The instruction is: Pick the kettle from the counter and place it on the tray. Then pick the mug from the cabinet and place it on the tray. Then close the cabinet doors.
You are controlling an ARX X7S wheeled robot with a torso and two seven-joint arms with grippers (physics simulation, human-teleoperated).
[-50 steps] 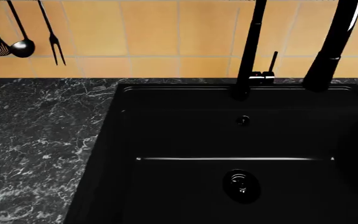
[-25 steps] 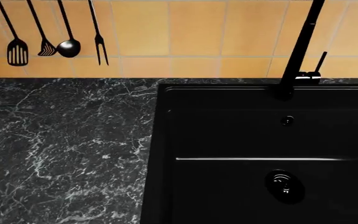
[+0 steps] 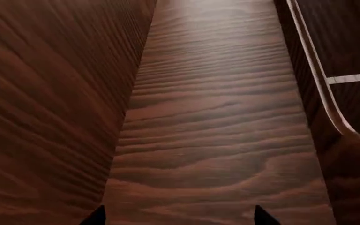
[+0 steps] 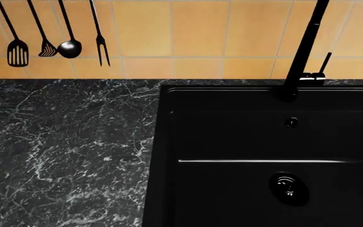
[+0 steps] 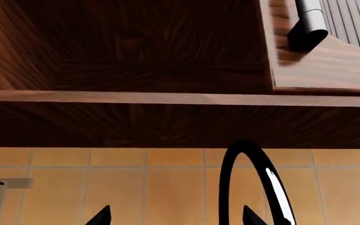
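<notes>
The kettle, the tray and the mug are out of view in every frame. The black marble-look counter [image 4: 62, 151] fills the left of the head view and is bare there. Only the edge of one gripper shows in the head view. In the left wrist view my left gripper [image 3: 180, 220] is open and empty; only its two dark fingertips [image 3: 95, 218] show, set wide apart in front of brown wooden cabinet panels [image 3: 211, 117]. In the right wrist view my right gripper [image 5: 176, 220] is open and empty, below the wooden cabinet's underside [image 5: 155, 47] and facing the orange tiled wall.
A black sink basin [image 4: 263, 156] with a tall black faucet [image 4: 301, 52] takes the right of the head view. Black utensils [image 4: 68, 45] hang on the orange tiles. A thin metal bar handle [image 3: 318, 79] runs along the cabinet wood. The faucet's arch [image 5: 255, 173] is near my right gripper.
The head view swung left between one second and half a second ago: sink and faucet shifted right, more counter and utensils came in. It has stayed still since.
</notes>
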